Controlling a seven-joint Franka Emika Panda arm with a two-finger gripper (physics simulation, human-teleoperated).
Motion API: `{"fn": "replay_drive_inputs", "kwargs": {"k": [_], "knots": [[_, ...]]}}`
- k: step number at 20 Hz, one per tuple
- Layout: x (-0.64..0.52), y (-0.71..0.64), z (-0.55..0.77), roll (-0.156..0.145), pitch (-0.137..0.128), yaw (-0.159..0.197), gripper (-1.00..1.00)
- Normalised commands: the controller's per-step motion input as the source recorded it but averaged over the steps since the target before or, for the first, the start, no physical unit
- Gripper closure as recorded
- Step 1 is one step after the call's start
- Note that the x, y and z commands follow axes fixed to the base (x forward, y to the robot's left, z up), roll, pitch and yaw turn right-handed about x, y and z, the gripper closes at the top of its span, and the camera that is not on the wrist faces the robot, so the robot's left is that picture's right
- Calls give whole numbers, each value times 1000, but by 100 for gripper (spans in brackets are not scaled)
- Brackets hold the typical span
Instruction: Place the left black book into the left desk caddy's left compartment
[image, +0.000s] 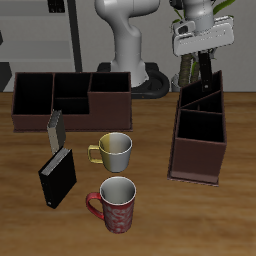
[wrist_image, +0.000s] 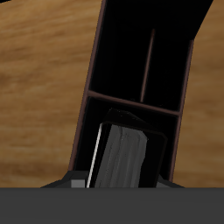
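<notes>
Currently the left black book (wrist_image: 125, 157) is held clamped in the end effector (image: 203, 52), directly above the left compartment (image: 203, 88) of the left desk caddy (image: 197, 155); insertion is judged in hand; a straight descent, then release, is called for.

The table (image: 150, 215) is matt grained wood; the left desk caddy (image: 200, 150) looks smooth, faintly glossy maroon.

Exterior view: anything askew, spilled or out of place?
Nothing is spilled or damaged. The left black book hangs tilted in the gripper, over the far end of the left desk caddy. The other black book stands aslant near the upright mugs.
</notes>
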Motion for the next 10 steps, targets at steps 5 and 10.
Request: {"fn": "replay_drive_inputs", "kwargs": {"k": [5, 10], "knots": [[14, -32, -128, 7, 28, 0, 100], [58, -45, -180, 3, 33, -4, 100]]}}
